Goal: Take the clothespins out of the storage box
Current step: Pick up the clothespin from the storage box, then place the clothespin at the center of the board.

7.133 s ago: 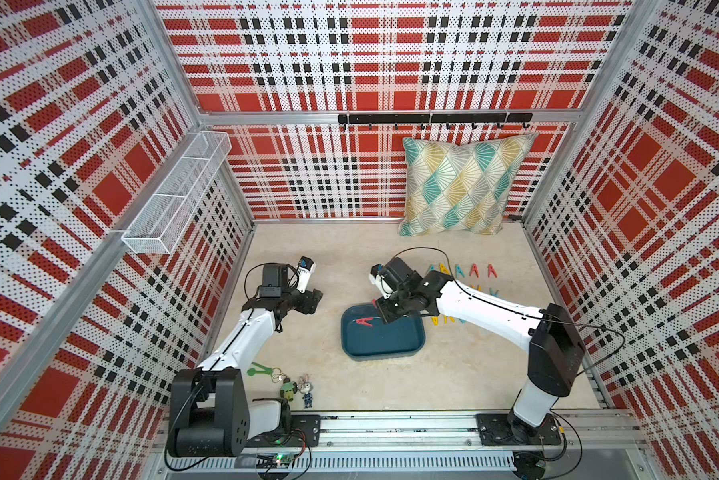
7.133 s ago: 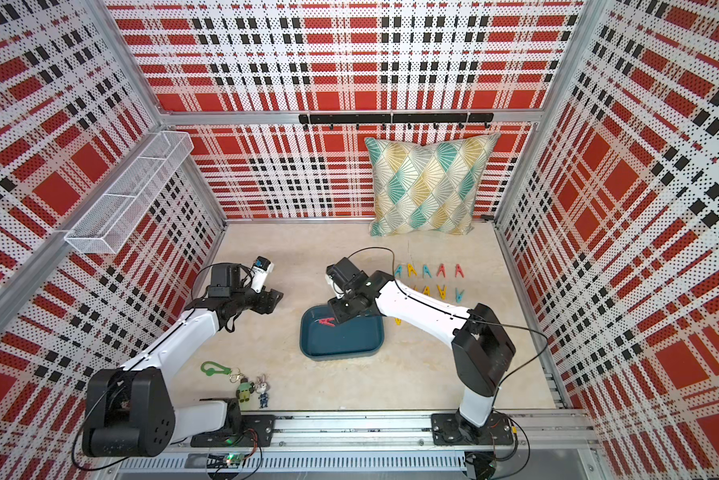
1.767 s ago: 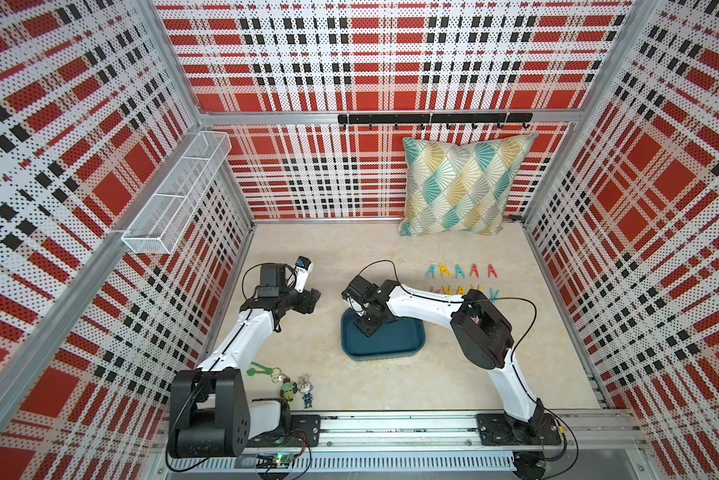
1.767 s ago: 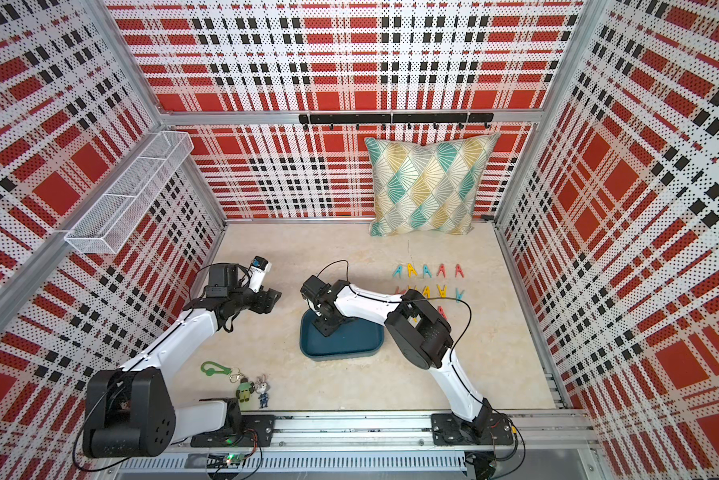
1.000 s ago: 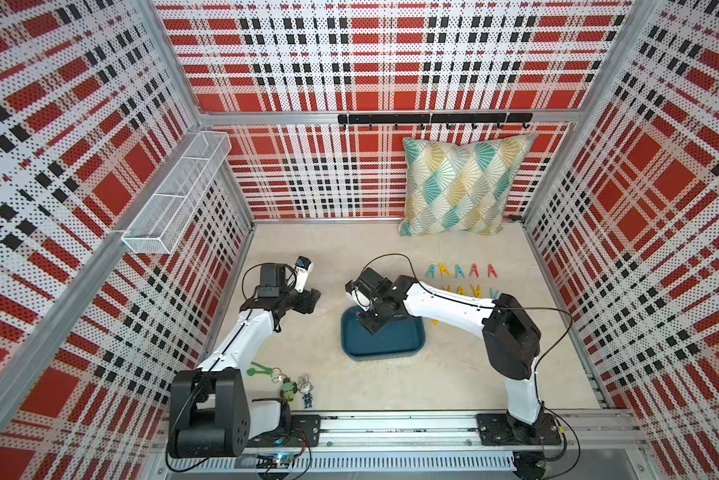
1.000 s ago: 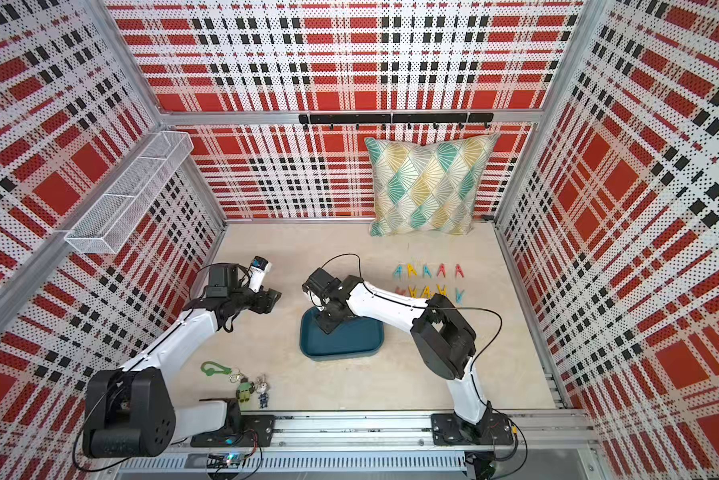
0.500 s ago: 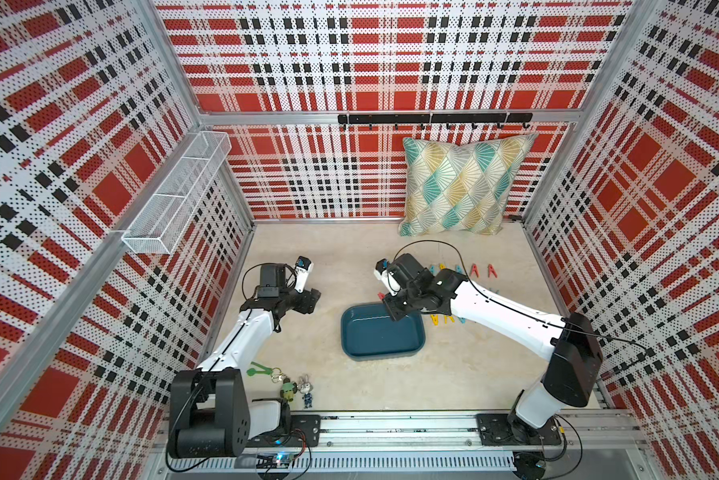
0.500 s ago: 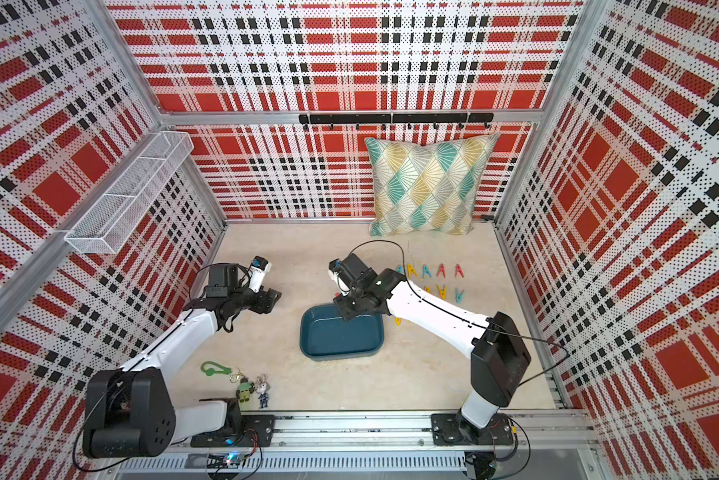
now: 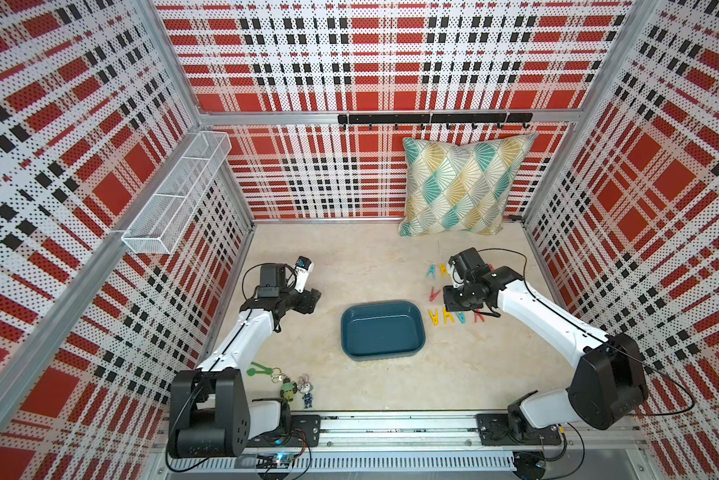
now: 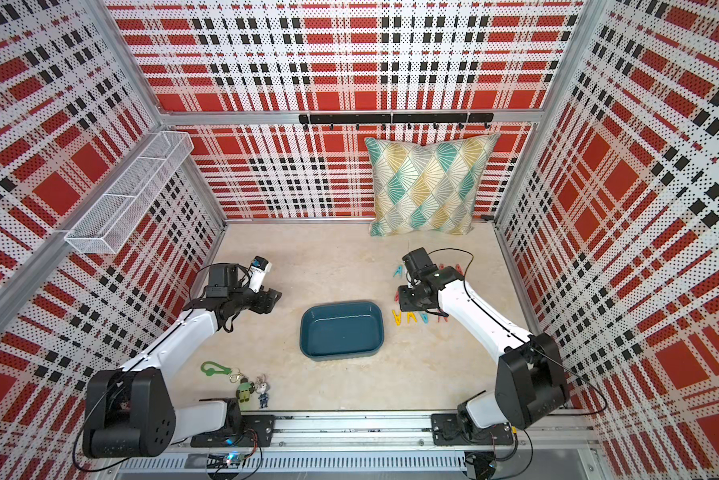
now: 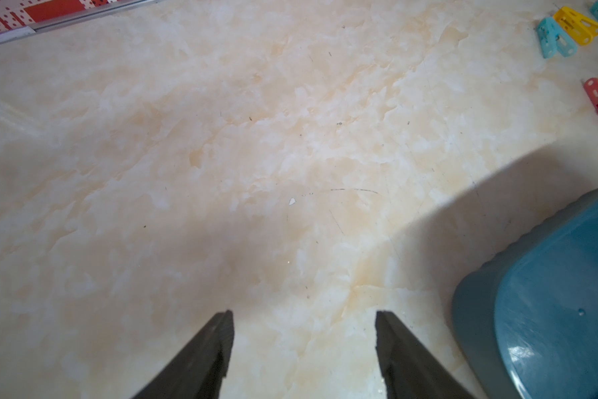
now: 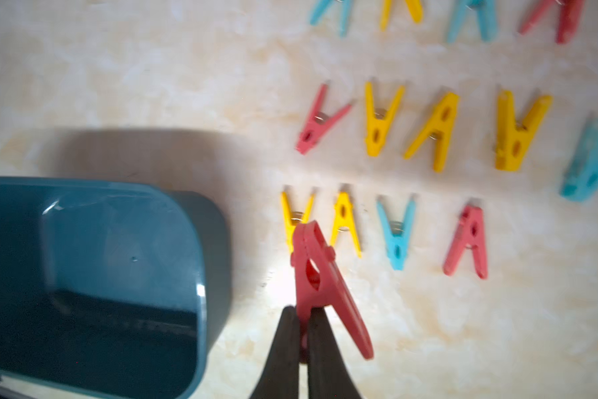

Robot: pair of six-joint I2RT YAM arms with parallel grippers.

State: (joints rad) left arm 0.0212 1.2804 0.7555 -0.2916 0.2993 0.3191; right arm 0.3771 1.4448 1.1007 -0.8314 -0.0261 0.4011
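Over table [image 9: 374, 257], both top views: storage box [image 9: 382, 332] sat empty. Clothespins [image 9: 441, 316] lay in rows just beside it, with right claw [image 9: 453, 306] above them.

Left wrist view: left claw [image 11: 302, 314] spread, holding nothing, near box.

Right wrist view: right claw pinched one leg of red clothespin [image 12: 320, 273], off-centre.

Risks:
- Peg could swivel or slip from such a grip.
- Lowering could knock yellow clothespins [image 12: 346, 221] askew.
- Release near rim might drop peg back inside.

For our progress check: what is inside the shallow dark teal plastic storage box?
In both top views the shallow dark teal plastic storage box shows only its bare floor, nothing covering it. The right hand grips a red plastic clothespin outside it.
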